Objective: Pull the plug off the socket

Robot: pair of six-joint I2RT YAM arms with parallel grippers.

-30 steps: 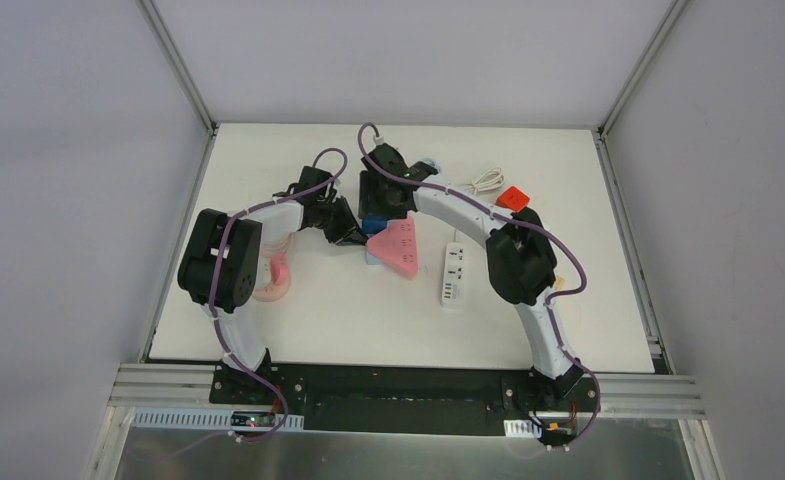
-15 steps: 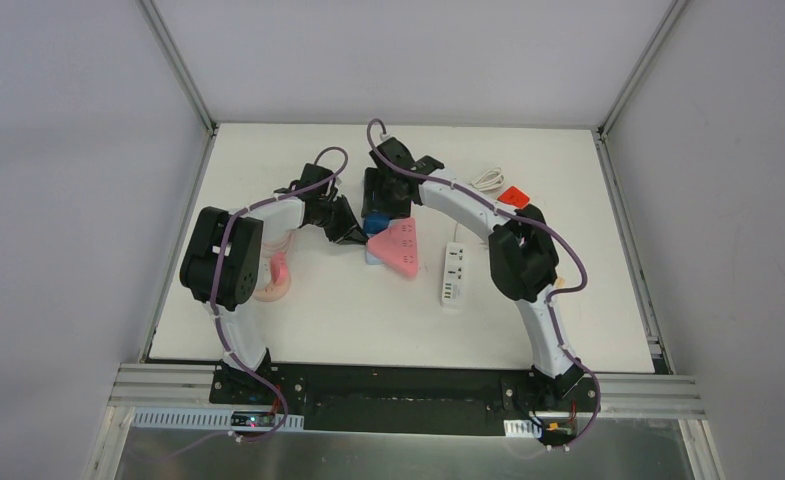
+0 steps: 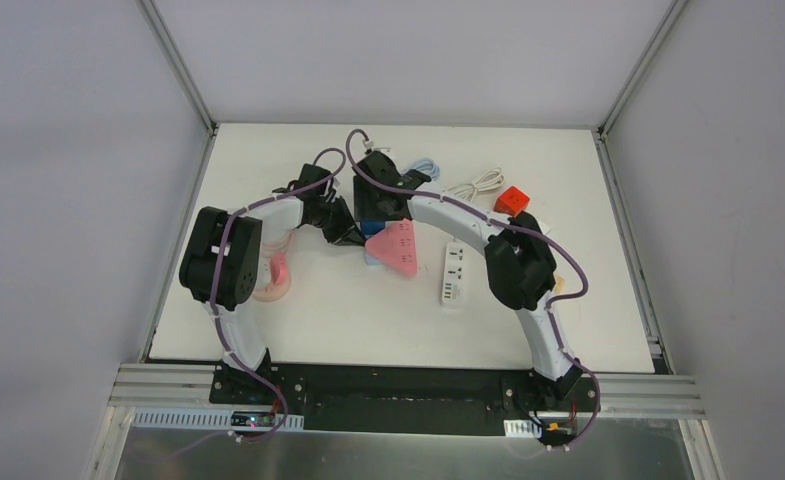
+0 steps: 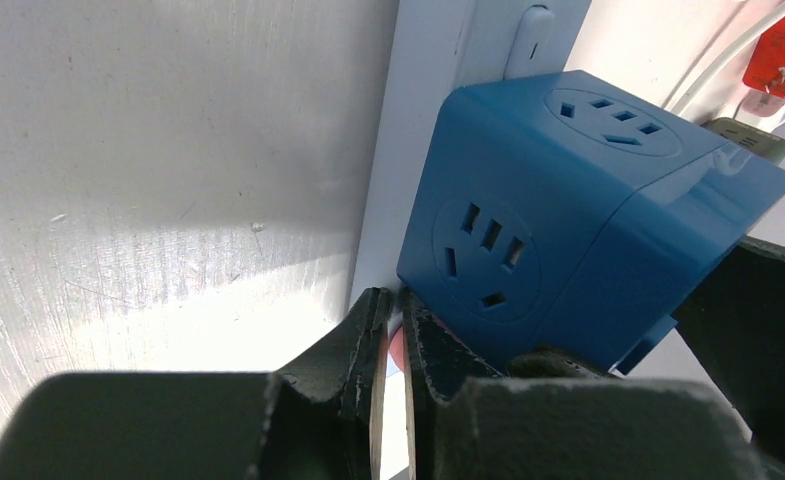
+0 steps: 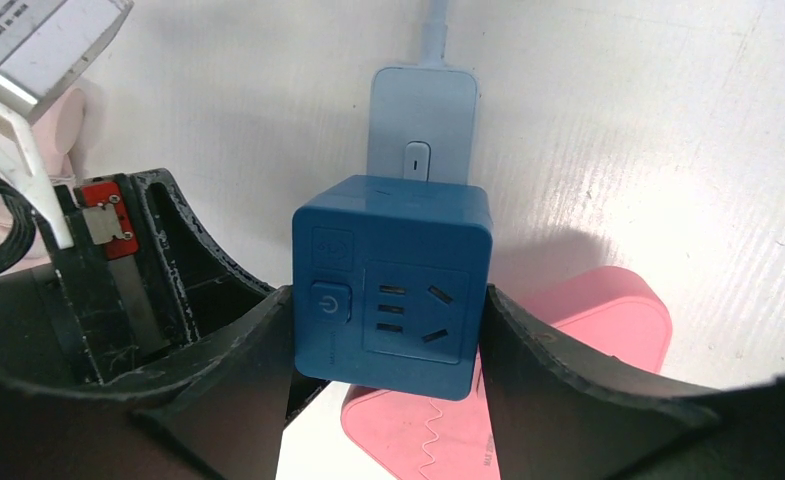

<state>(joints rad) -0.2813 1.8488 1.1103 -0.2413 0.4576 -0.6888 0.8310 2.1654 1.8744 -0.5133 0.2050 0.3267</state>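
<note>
Clamping blue cube plug [image 5: 393, 250], right gripper [image 5: 386, 300]; left gripper [image 4: 393, 305] closed tight alongside; pink strip [image 5: 588, 320] adjacent

The cube plug [image 5: 388, 285] is deep blue and the socket strip [image 5: 420, 130] is pale blue. The triangular block [image 3: 396, 248] is pink with a white zigzag line. The table [image 3: 318, 310] is white.
</note>
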